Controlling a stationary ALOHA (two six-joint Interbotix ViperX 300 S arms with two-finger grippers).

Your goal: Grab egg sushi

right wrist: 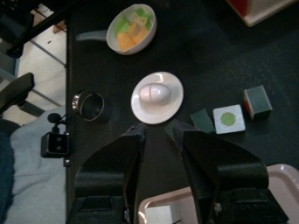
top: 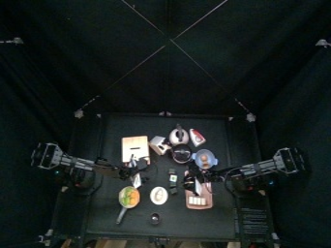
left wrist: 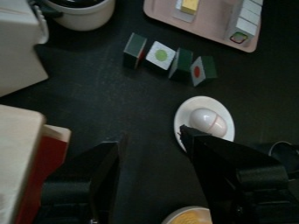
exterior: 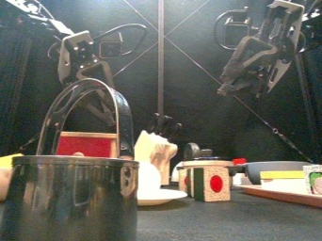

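Both arms up off the tabletop (top: 110,131). Left hand (left wrist: 149,162) jaws apart, holding nothing. Right hand (right wrist: 162,144) likewise spread, nothing between the jaws.

Egg sushi (left wrist: 188,5): yellow slab on a pink tray (left wrist: 216,35), cut off at the frame edge in the left wrist view, so only part shows. In the front view the tray sits low at the far right, mostly clipped.

Front view is largely blocked by a shiny metal pot (exterior: 70,198) with a tall loop handle.

White round plate (right wrist: 158,97) holds a pale rounded piece, type hard to tell. Beside it, small blocks (left wrist: 163,57) with dark sides and a white face with a green disc; one shows red. White pan with green and yellow food (right wrist: 131,27) near the tabletop edge. Small metal pot (right wrist: 89,105) close to the plate.

No readable writing anywhere.
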